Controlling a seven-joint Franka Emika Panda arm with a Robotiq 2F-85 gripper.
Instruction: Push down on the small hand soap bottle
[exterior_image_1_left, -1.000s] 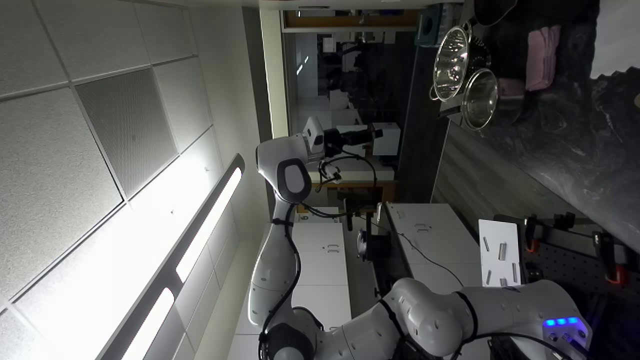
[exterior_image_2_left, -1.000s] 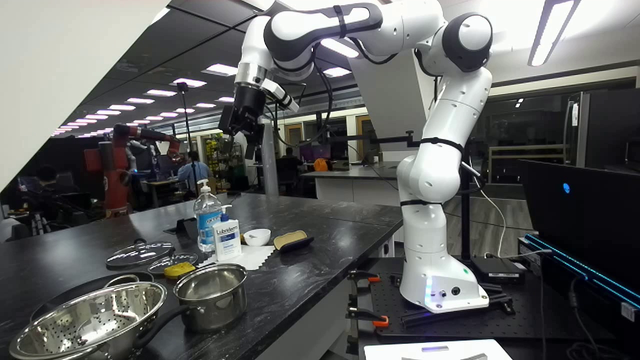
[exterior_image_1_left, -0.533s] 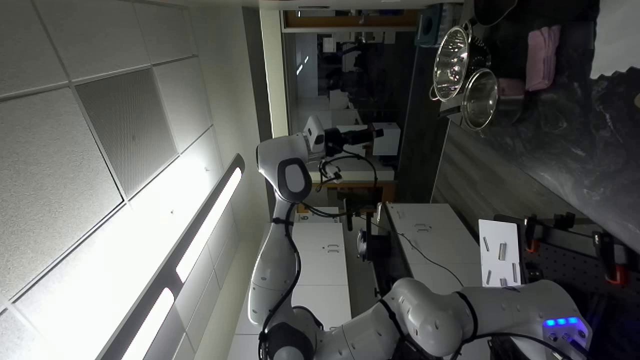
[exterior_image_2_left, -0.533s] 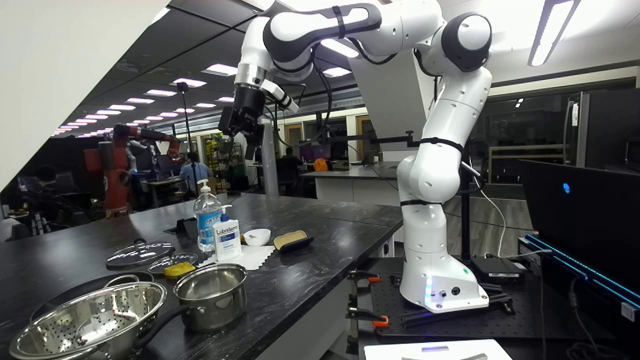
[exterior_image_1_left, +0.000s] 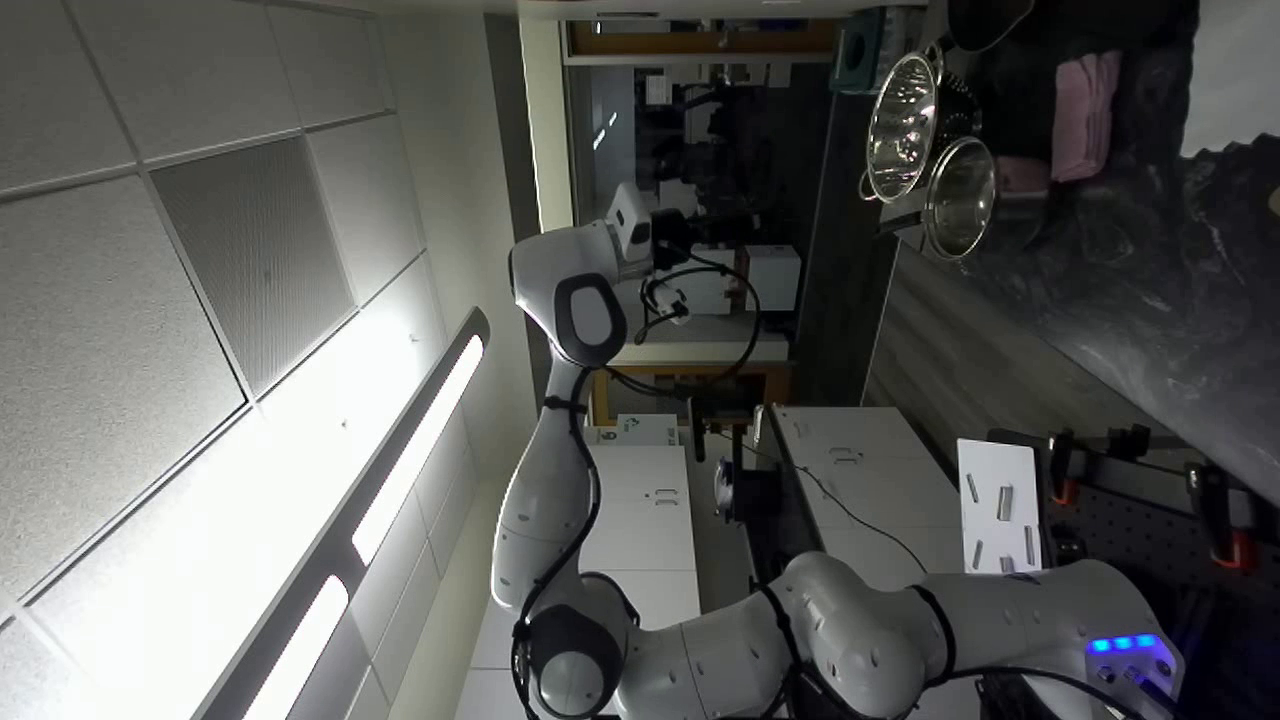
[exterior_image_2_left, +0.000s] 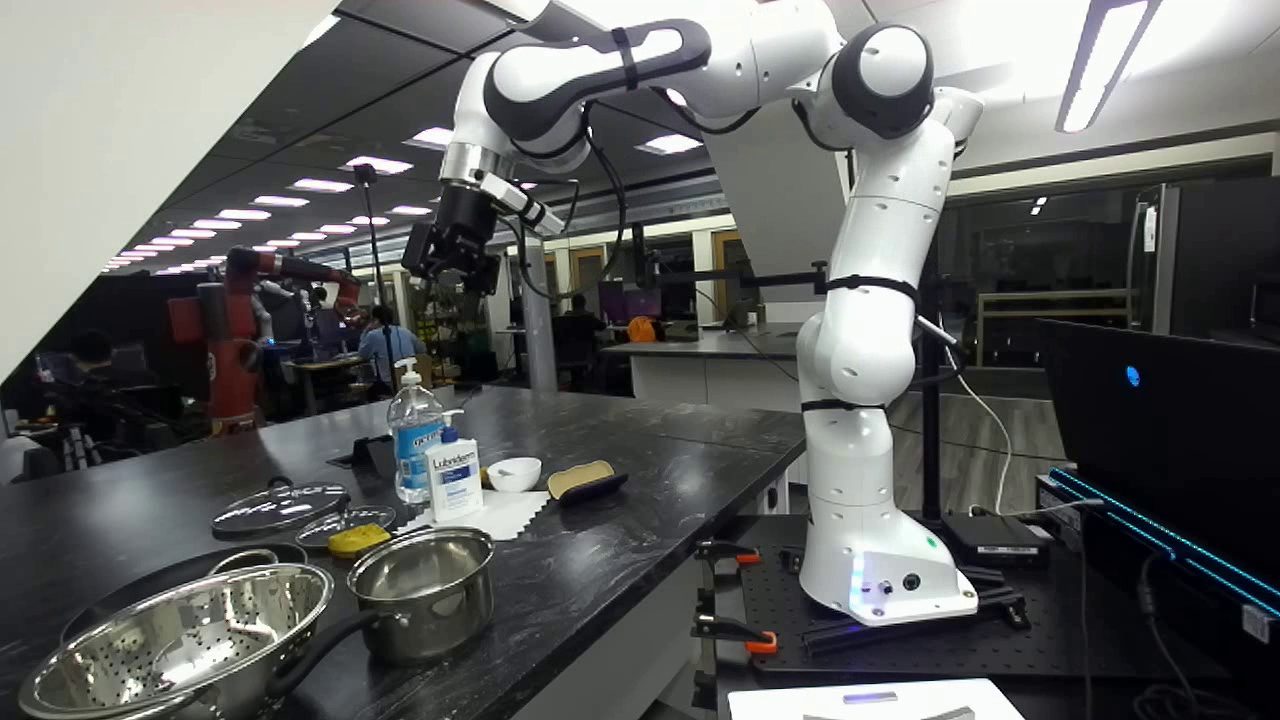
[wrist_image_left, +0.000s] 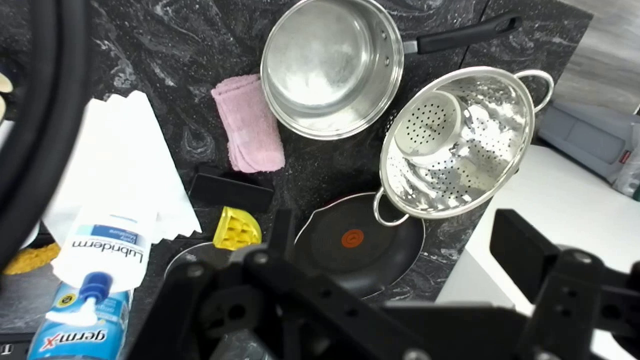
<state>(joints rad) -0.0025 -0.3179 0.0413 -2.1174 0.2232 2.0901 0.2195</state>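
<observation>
Two edges of the counter (exterior_image_2_left: 690, 437) meet at a corner in an exterior view, and open surface runs from that corner back toward the white bowl (exterior_image_2_left: 515, 480). The saucepan (exterior_image_2_left: 440, 612) sits near the long edge. In the wrist view the colander (wrist_image_left: 492, 135) hides part of the counter's edge. I find my gripper (wrist_image_left: 397, 225) spread wide, above the counter. Open air lies between it and the small pump bottle (exterior_image_2_left: 456, 482), marked Lubriderm. That bottle stands upright on the white sheet (exterior_image_2_left: 512, 518), just beside the larger germ-x bottle (exterior_image_2_left: 414, 445); I cannot tell whether the two touch. Tally, beyond those two: glass lids (exterior_image_2_left: 275, 512), two; saucepan, one; colander, one; frying pan (wrist_image_left: 385, 245), one; folded pink towel (wrist_image_left: 252, 120), one; yellow pieces (wrist_image_left: 237, 230), two; beige-and-black item (exterior_image_2_left: 583, 478), one; white bowl, one.
</observation>
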